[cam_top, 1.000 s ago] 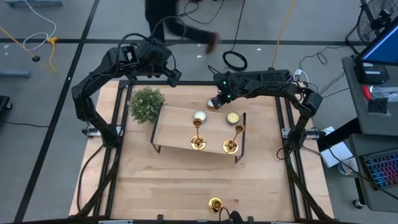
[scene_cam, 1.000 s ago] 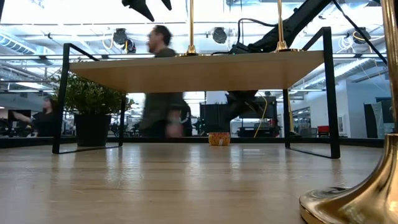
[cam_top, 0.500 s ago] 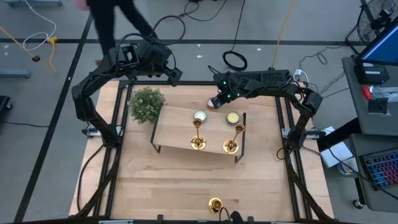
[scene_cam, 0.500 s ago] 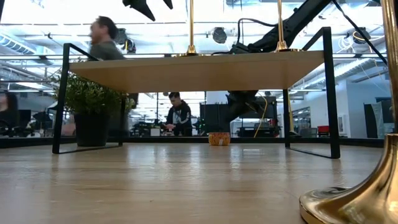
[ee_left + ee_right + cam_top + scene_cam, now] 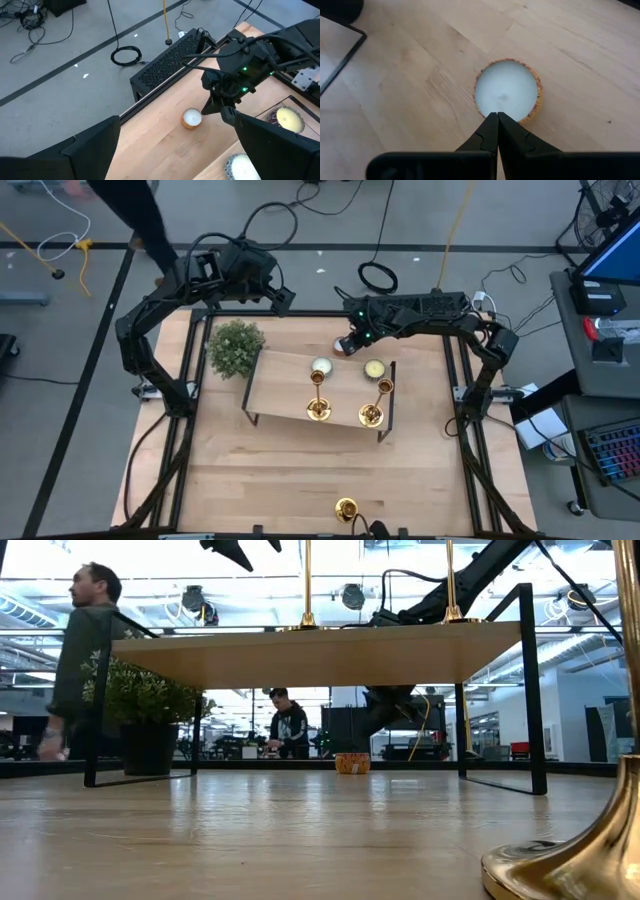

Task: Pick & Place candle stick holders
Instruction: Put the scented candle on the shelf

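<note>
Two holders (image 5: 318, 406) (image 5: 371, 414) stand on the shelf's (image 5: 280, 385) front edge; the third (image 5: 345, 508) waits at the table's front edge, unplaced. Right gripper (image 5: 497, 131) clenched, empty, poised over a tealight (image 5: 507, 96) behind the shelf. Left gripper (image 5: 283, 299) spread, raised at back-left. Since earlier: arms unmoved; only a person (image 5: 82, 660) has walked left

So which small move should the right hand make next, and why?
Probably open its fingers first. The right hand hovers shut just above the tealight candle at the table's far edge, holding nothing. Shut fingers cannot grasp. One candle stick holder stands alone at the near edge.
</note>
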{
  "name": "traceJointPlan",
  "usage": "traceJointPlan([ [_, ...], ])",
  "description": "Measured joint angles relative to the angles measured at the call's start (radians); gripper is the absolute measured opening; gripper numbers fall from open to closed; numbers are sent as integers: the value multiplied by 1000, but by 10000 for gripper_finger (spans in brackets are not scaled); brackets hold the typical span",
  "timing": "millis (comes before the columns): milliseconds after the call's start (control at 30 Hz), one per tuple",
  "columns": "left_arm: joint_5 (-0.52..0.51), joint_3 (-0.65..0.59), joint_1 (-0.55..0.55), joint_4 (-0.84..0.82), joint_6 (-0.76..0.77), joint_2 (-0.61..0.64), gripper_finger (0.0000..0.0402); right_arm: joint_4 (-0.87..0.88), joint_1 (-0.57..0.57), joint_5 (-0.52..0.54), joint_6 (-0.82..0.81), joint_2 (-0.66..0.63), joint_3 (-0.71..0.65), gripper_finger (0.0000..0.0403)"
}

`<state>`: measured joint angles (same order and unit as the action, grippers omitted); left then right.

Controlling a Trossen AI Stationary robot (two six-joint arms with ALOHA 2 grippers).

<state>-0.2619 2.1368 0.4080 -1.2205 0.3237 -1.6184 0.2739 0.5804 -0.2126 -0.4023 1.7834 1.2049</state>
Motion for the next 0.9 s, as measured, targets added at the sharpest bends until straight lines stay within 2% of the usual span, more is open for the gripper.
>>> traceJointPlan([
  [300, 3, 0, -2, 0, 4, 0, 397, 37, -16, 2, 25, 97, 92, 0],
  [900, 2, 0, -25, -2, 17, 0, 397, 116, -18, 86, 27, 97, 126, 0],
])
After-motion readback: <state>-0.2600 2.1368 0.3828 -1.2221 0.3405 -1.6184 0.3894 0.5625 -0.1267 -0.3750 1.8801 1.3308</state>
